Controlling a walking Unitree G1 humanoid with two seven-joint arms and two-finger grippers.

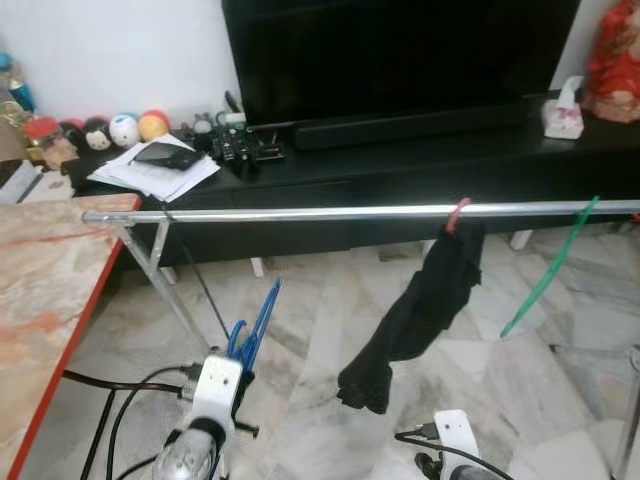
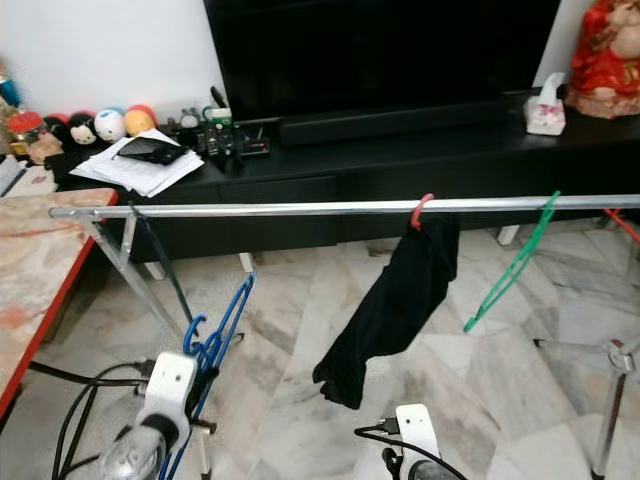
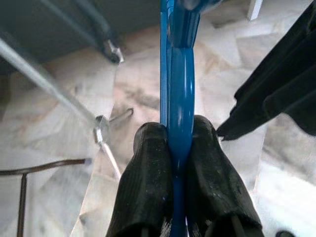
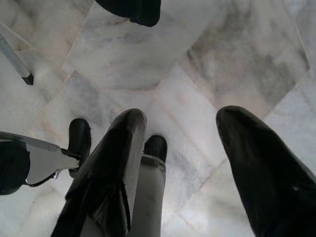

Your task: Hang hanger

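A silver rail [image 1: 330, 212] runs across in front of me at chest height. My left gripper [image 3: 178, 143] is shut on a blue hanger [image 1: 258, 322], held low below the rail's left part, the hanger's blue bar [image 3: 177, 64] rising between the fingers. On the rail hangs a red hanger [image 1: 458, 213] with a black garment [image 1: 425, 305], and a green hanger [image 1: 548, 268] further right. My right gripper [image 4: 177, 123] is open, pointing down at the marble floor with nothing between its fingers.
A black TV cabinet [image 1: 420, 165] with a TV, papers [image 1: 155, 170] and small toys stands behind the rail. A marble-topped table with a red edge [image 1: 60, 330] is at my left. Black cables [image 1: 120, 400] run from my grippers. The rack's leg [image 1: 160, 280] slants down right.
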